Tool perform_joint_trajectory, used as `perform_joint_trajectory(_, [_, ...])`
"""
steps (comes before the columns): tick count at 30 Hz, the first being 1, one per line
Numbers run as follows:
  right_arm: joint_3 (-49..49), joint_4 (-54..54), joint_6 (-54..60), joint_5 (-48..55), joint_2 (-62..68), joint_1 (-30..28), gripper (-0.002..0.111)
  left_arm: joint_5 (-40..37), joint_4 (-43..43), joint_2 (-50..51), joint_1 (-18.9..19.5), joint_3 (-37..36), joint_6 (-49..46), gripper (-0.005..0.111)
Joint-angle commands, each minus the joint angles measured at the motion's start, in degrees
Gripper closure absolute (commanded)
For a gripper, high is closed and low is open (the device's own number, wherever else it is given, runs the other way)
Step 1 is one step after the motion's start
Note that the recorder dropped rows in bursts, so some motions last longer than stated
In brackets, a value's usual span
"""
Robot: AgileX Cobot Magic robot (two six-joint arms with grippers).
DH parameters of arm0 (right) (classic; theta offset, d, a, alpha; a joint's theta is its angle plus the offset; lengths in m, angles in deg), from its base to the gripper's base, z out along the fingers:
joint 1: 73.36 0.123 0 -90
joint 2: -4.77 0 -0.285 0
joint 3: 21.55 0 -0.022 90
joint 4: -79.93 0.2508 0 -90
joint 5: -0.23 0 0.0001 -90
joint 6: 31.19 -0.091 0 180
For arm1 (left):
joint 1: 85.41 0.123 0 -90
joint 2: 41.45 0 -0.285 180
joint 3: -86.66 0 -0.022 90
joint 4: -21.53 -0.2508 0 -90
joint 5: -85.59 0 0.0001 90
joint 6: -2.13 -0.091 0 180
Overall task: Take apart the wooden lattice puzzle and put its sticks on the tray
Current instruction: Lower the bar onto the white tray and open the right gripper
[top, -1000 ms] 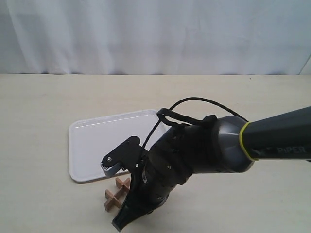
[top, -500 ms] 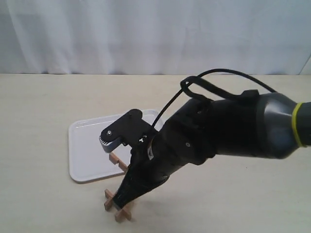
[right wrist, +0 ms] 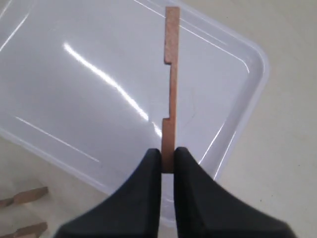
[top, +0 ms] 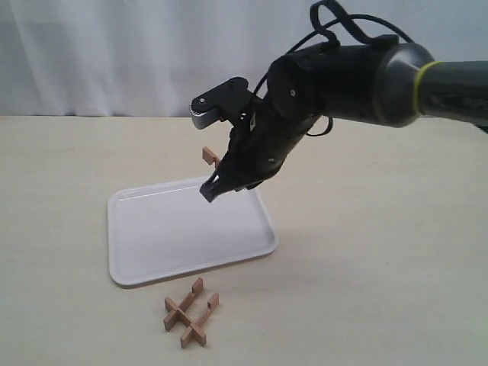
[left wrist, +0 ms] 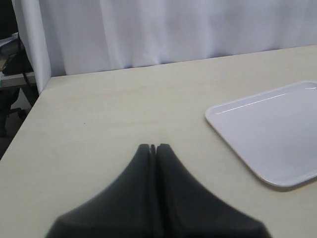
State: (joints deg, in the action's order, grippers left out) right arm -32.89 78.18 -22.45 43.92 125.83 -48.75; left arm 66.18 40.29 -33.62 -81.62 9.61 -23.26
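My right gripper [top: 217, 179] hangs in the air over the far edge of the white tray [top: 152, 232], shut on one notched wooden stick [top: 210, 155]. The right wrist view shows that stick [right wrist: 171, 84] edge-on, its end pinched between the fingertips [right wrist: 168, 157], with the tray [right wrist: 74, 99] beneath. What is left of the wooden lattice puzzle [top: 189, 311], three crossed sticks, lies on the table just in front of the tray; two of its stick ends [right wrist: 25, 196] show in the right wrist view. My left gripper [left wrist: 154, 148] is shut on nothing, high over bare table left of the tray [left wrist: 277, 134].
A white curtain [top: 114, 53] closes off the back of the light table [top: 381, 290]. The right arm's cable [top: 335, 15] loops above its wrist. The table's left edge [left wrist: 29, 114] shows in the left wrist view.
My right gripper pulled one stick out of the puzzle and rose up and back from the table front to above the tray. The puzzle stays on the table with three sticks.
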Motion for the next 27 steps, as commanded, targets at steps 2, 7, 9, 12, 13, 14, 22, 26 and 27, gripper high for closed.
perform_joint_trajectory(2, [-11.8,-0.2,2.2,6.4,8.9,-1.5,0.103,0.7,0.0,0.0,-0.5,-0.2,-0.1,0.107])
perform_joint_trajectory(7, [-19.2,-0.1,2.2,8.4,16.0,-2.1,0.103,0.7,0.0,0.0,-0.5,-0.2,-0.1,0.107])
perform_joint_trajectory(9, [-20.5,-0.6,2.2,8.4,18.0,-2.1,0.103,0.7,0.0,0.0,-0.5,-0.2,-0.1,0.107])
perform_joint_trajectory(12, [-21.7,-0.8,2.0,8.4,20.6,-2.8,0.103,0.7,0.0,0.0,-0.5,-0.2,-0.1,0.107])
perform_joint_trajectory(13, [-22.2,-0.6,2.0,8.7,21.3,-3.3,0.103,0.7,0.0,0.0,-0.5,-0.2,-0.1,0.107])
perform_joint_trajectory(14, [-22.5,-0.3,2.0,8.9,21.8,-3.7,0.103,0.7,0.0,0.0,-0.5,-0.2,-0.1,0.107])
perform_joint_trajectory(22, [-22.6,0.9,2.0,8.8,23.4,-4.8,0.103,0.7,0.0,0.0,-0.5,-0.2,-0.1,0.107])
perform_joint_trajectory(26, [-22.6,0.9,2.0,8.7,23.4,-4.8,0.103,0.7,0.0,0.0,-0.5,-0.2,-0.1,0.107])
perform_joint_trajectory(27, [-22.6,0.9,2.0,8.7,23.4,-4.8,0.102,0.7,0.0,0.0,-0.5,-0.2,-0.1,0.107])
